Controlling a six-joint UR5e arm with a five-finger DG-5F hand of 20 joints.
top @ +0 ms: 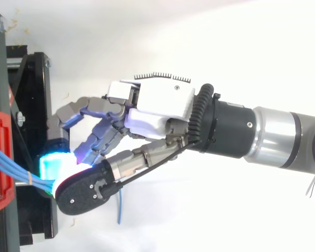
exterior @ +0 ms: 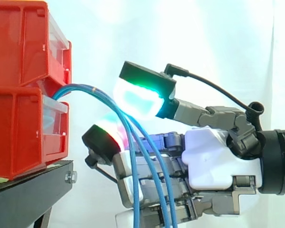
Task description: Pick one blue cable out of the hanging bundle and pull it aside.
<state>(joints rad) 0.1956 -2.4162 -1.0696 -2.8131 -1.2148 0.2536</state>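
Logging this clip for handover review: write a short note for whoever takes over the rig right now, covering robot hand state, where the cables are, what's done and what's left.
The robot hand comes in from the right and sits at the blue cables, just below where they arch over. Whether it grips one cannot be told.
The blue cables come out between the stacked red bins on the black stand, then hang down together in front of the robot hand.
Done: the robot hand is at the bundle.
Left: single out one cable and pull it aside; none is drawn apart from the rest yet.
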